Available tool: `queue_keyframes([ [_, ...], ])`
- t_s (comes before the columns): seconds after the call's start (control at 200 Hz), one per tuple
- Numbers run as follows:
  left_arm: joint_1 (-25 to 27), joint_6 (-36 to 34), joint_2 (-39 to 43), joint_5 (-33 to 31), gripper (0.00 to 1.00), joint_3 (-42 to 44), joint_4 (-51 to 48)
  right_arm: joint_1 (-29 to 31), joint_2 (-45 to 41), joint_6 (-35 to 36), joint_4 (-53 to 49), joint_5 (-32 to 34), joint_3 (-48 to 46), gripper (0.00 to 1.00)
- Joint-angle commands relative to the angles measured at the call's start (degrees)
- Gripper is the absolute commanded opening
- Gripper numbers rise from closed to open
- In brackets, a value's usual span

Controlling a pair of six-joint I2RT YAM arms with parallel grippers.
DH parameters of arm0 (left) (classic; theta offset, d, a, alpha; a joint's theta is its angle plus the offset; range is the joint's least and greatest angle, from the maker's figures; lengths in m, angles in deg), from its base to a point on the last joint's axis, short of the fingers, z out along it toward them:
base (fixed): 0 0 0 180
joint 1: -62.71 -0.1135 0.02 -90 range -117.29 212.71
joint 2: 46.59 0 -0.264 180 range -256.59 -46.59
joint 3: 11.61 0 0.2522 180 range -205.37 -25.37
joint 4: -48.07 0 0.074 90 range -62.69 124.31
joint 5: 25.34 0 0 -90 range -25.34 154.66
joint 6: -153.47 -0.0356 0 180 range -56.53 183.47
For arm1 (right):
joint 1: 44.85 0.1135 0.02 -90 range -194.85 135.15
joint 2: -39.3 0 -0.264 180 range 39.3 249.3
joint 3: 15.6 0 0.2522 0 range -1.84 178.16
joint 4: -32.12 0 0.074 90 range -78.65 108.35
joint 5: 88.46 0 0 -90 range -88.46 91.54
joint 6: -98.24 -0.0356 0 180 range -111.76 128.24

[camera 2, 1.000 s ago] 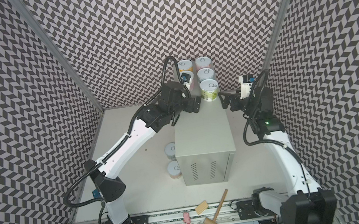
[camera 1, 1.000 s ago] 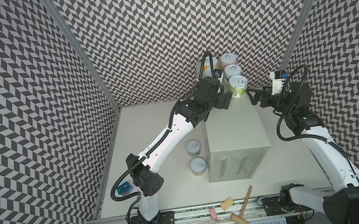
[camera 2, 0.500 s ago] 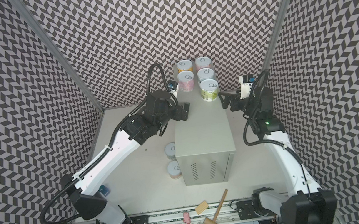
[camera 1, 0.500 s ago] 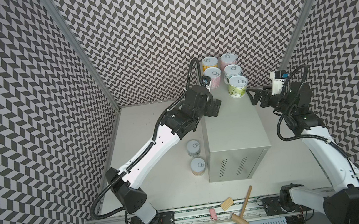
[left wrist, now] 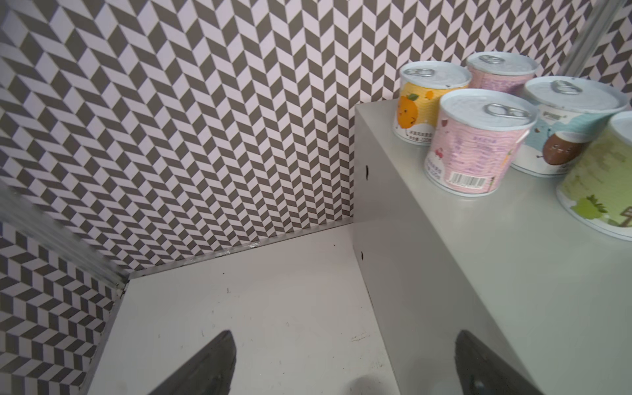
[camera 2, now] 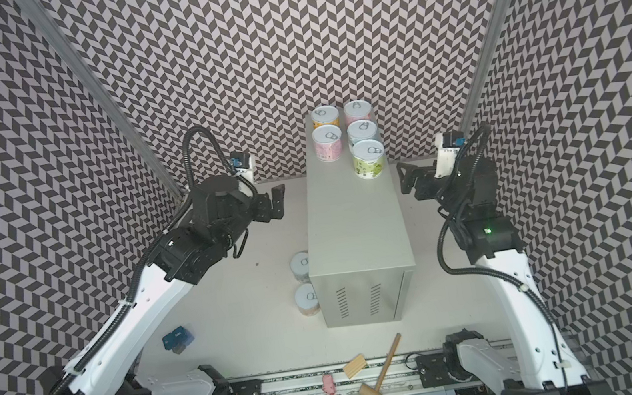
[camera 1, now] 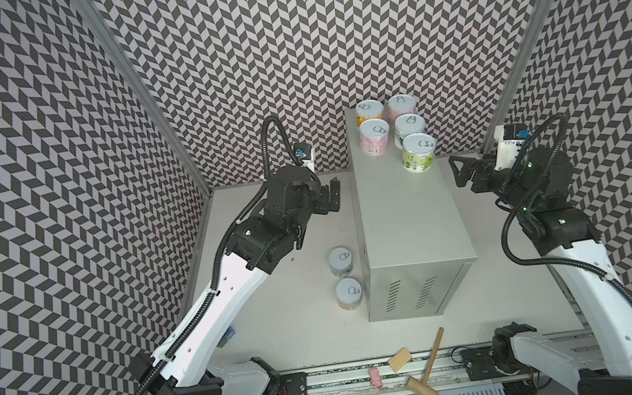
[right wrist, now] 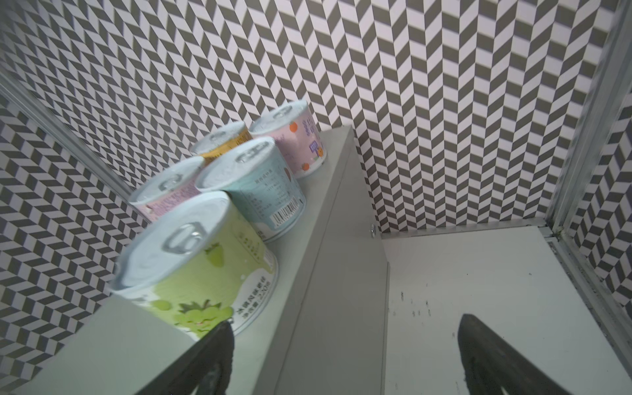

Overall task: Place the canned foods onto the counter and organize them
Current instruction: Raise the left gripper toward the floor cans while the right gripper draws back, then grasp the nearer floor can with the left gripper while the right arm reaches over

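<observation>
Canned foods (camera 1: 374, 131) upright, lids up, five on the counter (camera 1: 405, 215); left hand (camera 1: 330, 200) and right hand (camera 1: 462, 173) agape, empty.

1. Short green-labelled can with a silver pull-tab lid (right wrist: 191, 273): two lines of Chinese print near its base. Only the figure "220" in the lower line reads clearly.
2. Light blue-labelled can (right wrist: 253, 191): a black barcode beside a block of small print. The digits and words are too small to read.
3. Pink-labelled can (left wrist: 475, 147): a barcode near the base and faint purple print, unreadable.
4. Yellow-labelled can with an orange fruit face (left wrist: 417, 106): one line of dark print at the base, with "220" legible.
5. Lilac-pink can with small orange fruit pictures (right wrist: 294, 140): purple characters, too blurred to read.
</observation>
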Motion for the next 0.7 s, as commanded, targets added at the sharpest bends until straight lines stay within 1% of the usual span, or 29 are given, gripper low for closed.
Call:
queue_keyframes([
  [0.0, -3.69, 3.27, 3.44, 6.62, 1.0, 2.98, -1.32, 3.18, -3.3, 2.39, -5.32, 4.81, 4.29, 0.99],
  [0.055, -5.53, 3.77, 4.67, 9.64, 1.0, 4.86, -1.32, 6.8, -3.79, 4.44, -8.77, 8.25, 6.35, 0.99],
  [0.12, -6.85, 4.31, 5.74, 11.56, 1.0, 7.06, -1.8, 12.36, -3.79, 6.2, -13.01, 13.21, 9.31, 0.99],
  [0.215, -8.01, 4.62, 6.75, 13.61, 1.0, 10.28, -2.26, 19.46, -3.82, 7.55, -18.18, 16.95, 13.11, 0.99],
  [0.31, -8.59, 5.3, 6.92, 15.45, 1.0, 12.92, -2.81, 23.41, -4.26, 9.02, -21.68, 15.56, 16.16, 0.99],
  [0.396, -8.82, 6.05, 7.03, 17.23, 1.0, 15.56, -2.94, 24.88, -3.26, 11.96, -24.69, 10.46, 18.71, 0.99],
  [0.446, -8.85, 6.57, 6.89, 18.74, 1.0, 17.08, -2.99, 25.5, -1.7, 13.91, -27.17, 6.17, 20.58, 0.99],
  [0.516, -8.81, 7.27, 6.61, 20.54, 1.0, 18.91, -3.07, 27.55, 0.19, 15.96, -29.82, 1.96, 22.63, 0.99],
  [0.606, -8.86, 8.24, 6.14, 21.4, 1.0, 21.32, -2.74, 32.58, 2.7, 17.57, -32.61, 2.36, 25.85, 0.99],
  [0.696, -8.86, 9.05, 5.15, 21.83, 1.0, 23.66, -1.94, 40.39, 5.87, 17.42, -34.75, 7.74, 28.65, 0.99],
])
